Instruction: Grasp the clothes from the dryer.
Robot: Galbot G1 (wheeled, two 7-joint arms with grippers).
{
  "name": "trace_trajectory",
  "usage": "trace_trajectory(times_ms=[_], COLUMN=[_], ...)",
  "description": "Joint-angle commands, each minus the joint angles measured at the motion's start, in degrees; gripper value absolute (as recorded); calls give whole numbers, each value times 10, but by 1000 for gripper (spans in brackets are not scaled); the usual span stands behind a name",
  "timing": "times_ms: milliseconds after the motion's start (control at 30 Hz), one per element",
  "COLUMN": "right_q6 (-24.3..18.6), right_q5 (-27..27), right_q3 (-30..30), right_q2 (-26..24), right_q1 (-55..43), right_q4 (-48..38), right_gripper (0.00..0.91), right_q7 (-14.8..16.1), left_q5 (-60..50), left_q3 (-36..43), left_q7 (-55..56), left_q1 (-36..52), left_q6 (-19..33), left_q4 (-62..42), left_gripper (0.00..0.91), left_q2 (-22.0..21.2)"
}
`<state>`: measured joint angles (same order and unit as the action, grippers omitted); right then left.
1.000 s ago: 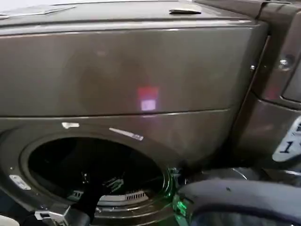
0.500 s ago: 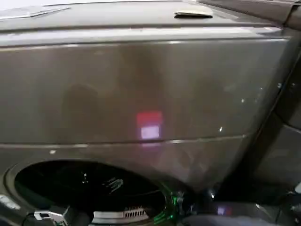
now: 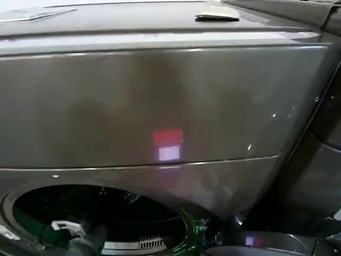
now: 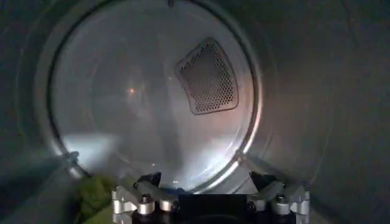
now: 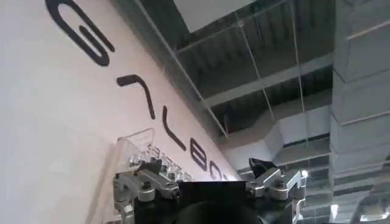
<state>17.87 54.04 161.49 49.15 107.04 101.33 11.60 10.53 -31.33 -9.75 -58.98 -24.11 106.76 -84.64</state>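
The dryer [image 3: 160,106] is a bronze-grey machine with its round port [image 3: 96,218] open at the lower left of the head view. My left arm [image 3: 74,237] reaches through that port. Inside the steel drum, my left gripper [image 4: 207,181] is open with nothing between its fingers, facing the drum's back wall. A yellow-green piece of the clothes [image 4: 94,195] lies on the drum floor just beside one of my fingers [image 4: 149,181]. My right gripper [image 5: 207,167] is open and empty, held away from the dryer and pointing up at a lettered wall and ceiling.
A perforated vent [image 4: 207,76] sits on the drum's back wall. A flat pale object [image 3: 216,13] lies on the dryer's top. A second dark machine [image 3: 319,160] stands close on the right. A red and white reflection [image 3: 168,145] shows on the front panel.
The head view has tilted up, so the port now sits lower in the picture. My left arm has pushed further into the port.
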Motion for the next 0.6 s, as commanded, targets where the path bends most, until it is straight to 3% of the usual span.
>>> trace_trajectory(times_ms=[33, 600], right_q6=[0, 2], right_q5=[0, 4], right_q3=[2, 16], right_q2=[0, 2], right_q1=[1, 9], right_q4=[2, 0], right_gripper=[907, 907], right_q7=[0, 1], left_q5=[6, -2], left_q3=[9, 22], left_q7=[-1, -5], left_q1=[134, 249], left_q6=[14, 38], left_q4=[-151, -314], left_gripper=[907, 907], left_q2=[-2, -11])
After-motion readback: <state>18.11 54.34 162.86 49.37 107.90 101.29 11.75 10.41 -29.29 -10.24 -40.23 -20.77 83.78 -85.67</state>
